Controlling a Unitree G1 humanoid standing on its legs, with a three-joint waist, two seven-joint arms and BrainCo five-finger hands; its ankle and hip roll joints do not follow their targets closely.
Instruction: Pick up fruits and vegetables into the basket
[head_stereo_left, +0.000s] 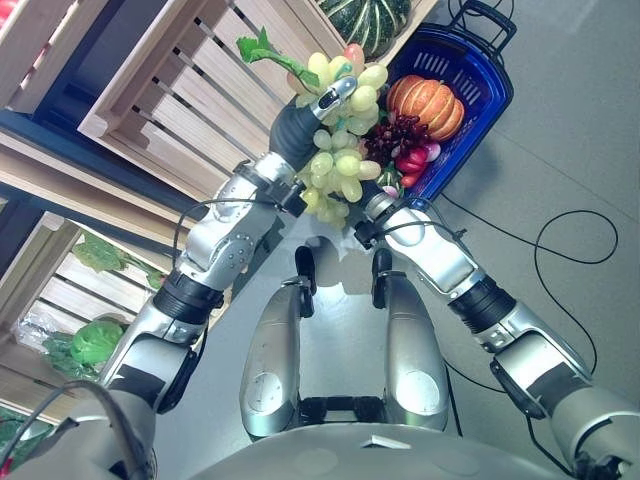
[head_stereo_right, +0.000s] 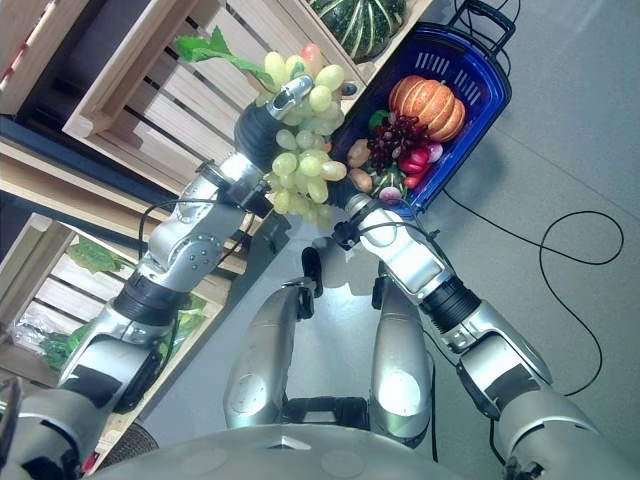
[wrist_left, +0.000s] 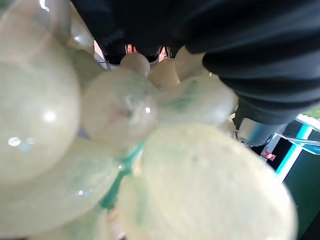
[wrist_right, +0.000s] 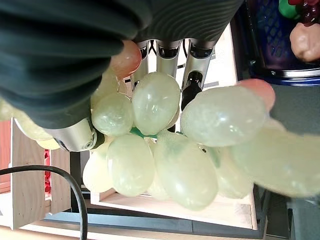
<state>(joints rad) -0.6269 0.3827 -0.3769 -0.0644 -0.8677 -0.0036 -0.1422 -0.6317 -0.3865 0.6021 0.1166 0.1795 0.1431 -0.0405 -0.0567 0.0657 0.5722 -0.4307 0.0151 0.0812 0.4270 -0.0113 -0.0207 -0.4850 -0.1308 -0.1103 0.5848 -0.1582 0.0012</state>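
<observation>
left robot hand (head_stereo_left: 330, 100): raised, fingers curled | right robot hand (head_stereo_left: 378, 205): partly hidden

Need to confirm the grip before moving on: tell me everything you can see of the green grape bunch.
The green grape bunch is pale, glossy and translucent, with a few pinkish grapes and a leafy green stem at its top. It hangs in the air beside the blue basket, not in it. The left hand curls round it; the right hand is against it from below.

One bunch of green grapes (head_stereo_left: 340, 150) hangs at upper centre. One blue basket (head_stereo_left: 487, 95) sits at upper right, holding one orange pumpkin (head_stereo_left: 428, 104) and one bunch of dark grapes (head_stereo_left: 393, 137). One striped green squash (head_stereo_left: 367, 20) lies at the top edge. Two hands meet at the grapes: the left hand (head_stereo_left: 335, 97) and the right hand (wrist_right: 172, 55).
</observation>
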